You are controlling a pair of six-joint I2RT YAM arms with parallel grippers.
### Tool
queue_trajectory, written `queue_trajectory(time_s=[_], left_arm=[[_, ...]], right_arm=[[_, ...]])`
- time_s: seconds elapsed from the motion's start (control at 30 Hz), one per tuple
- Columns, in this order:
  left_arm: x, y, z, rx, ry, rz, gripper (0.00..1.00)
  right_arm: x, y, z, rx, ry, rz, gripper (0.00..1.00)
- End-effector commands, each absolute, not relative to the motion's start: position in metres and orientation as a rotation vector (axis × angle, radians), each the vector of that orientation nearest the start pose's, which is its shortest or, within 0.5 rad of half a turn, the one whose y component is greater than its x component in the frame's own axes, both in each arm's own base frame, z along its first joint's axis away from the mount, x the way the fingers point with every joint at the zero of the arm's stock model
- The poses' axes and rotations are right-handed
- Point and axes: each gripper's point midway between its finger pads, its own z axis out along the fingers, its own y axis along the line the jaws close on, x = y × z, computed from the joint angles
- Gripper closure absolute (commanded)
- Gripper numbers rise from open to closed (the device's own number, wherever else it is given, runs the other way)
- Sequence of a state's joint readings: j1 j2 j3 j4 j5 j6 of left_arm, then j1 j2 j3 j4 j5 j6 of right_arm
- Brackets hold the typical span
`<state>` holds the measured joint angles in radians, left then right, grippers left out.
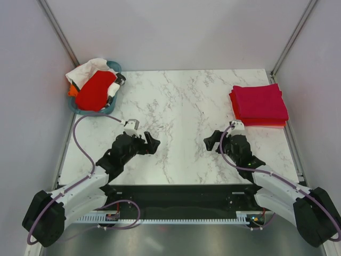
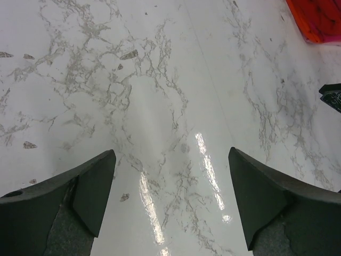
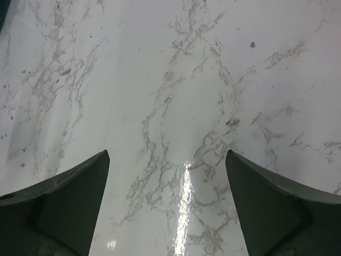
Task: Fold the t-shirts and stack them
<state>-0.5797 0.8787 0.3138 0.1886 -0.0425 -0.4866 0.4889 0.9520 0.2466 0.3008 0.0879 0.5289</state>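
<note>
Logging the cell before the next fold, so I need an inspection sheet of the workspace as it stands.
Surface: marble table, bare between the arms.
Job's things: folded stack of shirts, pink on top, far right; red shirt and white shirt heaped unfolded in the basket, far left.
Clutter: nothing seen.
Grippers: left gripper and right gripper open, empty, over bare marble.
Cables: purple cables along each arm, off the shirts.
Surroundings: white walls, metal corner posts.
</note>
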Motion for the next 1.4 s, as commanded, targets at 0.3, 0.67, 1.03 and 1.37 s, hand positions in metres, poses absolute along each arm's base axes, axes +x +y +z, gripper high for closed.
queue_trajectory(time_s=[0.3,0.67,1.03,1.37], left_arm=[[0.294,-0.136,0.126,-0.231,2.081,-0.387,0.0],[0.391,-0.052,0.17,-0.82,1.988,-0.422,0.1],[0.468,0.04,0.198,-0.99,1.871,-0.025,0.28],[0.497,0.073,0.186,-0.987,1.869,0.133,0.32]], right_arm=[[0.268,0.12,0.105,0.289,1.937,0.49,0.03],[0.259,0.133,0.111,0.219,1.947,0.578,0.04],[0.249,0.132,0.131,0.201,1.855,0.639,0.04],[0.247,0.132,0.132,0.184,1.848,0.641,0.04]])
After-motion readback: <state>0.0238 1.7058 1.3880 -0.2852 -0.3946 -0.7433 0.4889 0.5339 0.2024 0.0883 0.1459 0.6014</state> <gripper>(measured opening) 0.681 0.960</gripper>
